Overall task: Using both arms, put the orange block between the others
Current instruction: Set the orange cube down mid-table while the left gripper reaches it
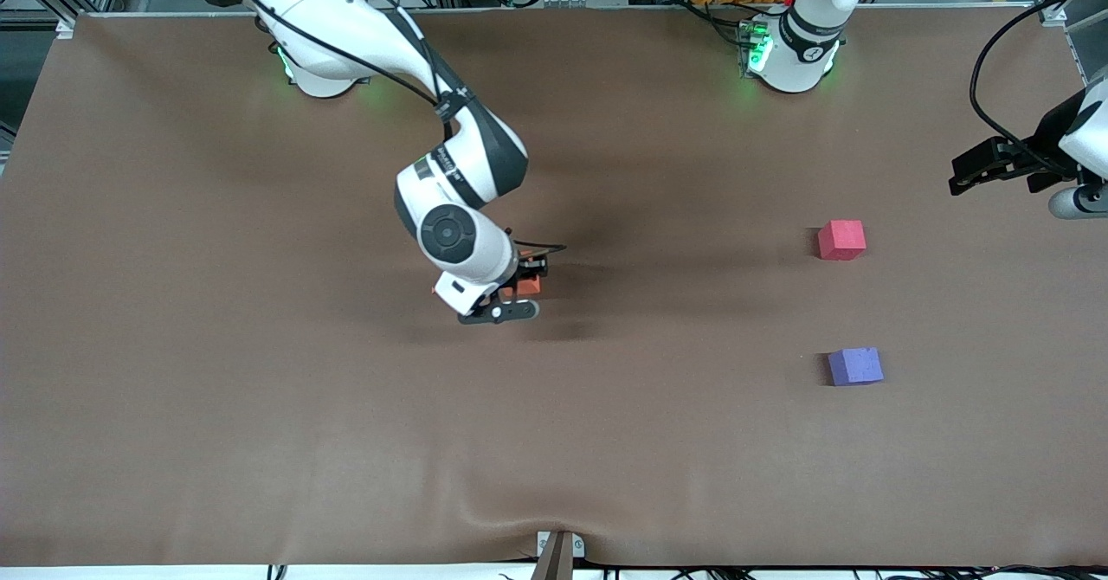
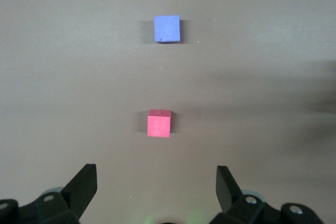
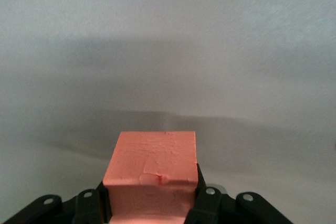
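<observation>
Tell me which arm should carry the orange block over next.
Left. The right gripper is shut on the orange block near mid-table. The left gripper waits open and empty, beside the red cube and purple cube.

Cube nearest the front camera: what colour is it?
Purple-blue; the cube shows best in the front view.
</observation>
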`<state>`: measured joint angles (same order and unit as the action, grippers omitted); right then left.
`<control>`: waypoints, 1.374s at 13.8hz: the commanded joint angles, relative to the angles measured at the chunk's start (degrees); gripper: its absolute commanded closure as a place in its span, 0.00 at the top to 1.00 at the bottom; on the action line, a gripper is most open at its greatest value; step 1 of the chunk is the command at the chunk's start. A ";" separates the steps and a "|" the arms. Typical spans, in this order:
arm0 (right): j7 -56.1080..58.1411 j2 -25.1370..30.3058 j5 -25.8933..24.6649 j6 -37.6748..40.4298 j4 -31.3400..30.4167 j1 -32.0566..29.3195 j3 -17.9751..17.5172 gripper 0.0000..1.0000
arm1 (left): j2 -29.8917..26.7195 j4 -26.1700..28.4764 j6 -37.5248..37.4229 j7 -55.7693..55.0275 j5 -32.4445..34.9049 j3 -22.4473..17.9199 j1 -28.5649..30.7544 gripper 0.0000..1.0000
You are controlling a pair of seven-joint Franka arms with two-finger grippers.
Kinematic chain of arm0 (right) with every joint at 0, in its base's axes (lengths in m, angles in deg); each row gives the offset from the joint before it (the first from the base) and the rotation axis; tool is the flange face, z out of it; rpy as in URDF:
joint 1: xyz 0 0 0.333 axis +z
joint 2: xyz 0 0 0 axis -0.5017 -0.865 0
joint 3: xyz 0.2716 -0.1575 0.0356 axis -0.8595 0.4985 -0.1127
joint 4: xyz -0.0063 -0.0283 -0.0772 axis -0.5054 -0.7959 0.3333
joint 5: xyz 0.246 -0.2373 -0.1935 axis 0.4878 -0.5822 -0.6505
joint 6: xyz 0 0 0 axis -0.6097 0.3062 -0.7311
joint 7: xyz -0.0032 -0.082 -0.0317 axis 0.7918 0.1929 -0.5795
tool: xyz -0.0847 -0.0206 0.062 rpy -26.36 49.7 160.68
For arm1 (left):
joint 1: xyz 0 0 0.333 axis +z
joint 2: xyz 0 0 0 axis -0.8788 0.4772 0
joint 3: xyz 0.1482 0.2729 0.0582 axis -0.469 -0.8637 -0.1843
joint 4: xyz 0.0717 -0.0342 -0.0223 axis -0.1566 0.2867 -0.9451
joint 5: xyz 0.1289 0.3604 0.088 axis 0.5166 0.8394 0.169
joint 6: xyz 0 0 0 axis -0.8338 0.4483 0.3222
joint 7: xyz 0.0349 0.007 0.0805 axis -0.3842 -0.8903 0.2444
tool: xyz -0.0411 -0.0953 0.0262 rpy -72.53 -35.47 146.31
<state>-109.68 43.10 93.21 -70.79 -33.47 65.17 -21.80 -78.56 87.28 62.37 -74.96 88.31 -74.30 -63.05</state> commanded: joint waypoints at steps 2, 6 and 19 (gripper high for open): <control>-1.45 -2.81 1.49 -2.68 -0.06 0.62 0.70 0.64 | 0.15 -0.11 0.36 1.08 0.94 -0.13 -0.21 1.00; -1.45 -4.40 1.58 -6.39 -0.06 0.98 0.70 0.92 | 0.15 -0.11 0.36 1.08 0.94 -0.13 -0.21 1.00; -0.14 19.05 -0.97 15.03 0.90 -12.46 0.62 1.00 | 18.84 -13.18 4.49 -17.95 0.50 0.23 -17.67 1.00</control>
<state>-110.52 56.86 93.25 -59.89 -30.54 55.81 -20.29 -67.20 82.62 67.53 -86.53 88.29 -73.70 -76.41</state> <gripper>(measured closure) 0.000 0.000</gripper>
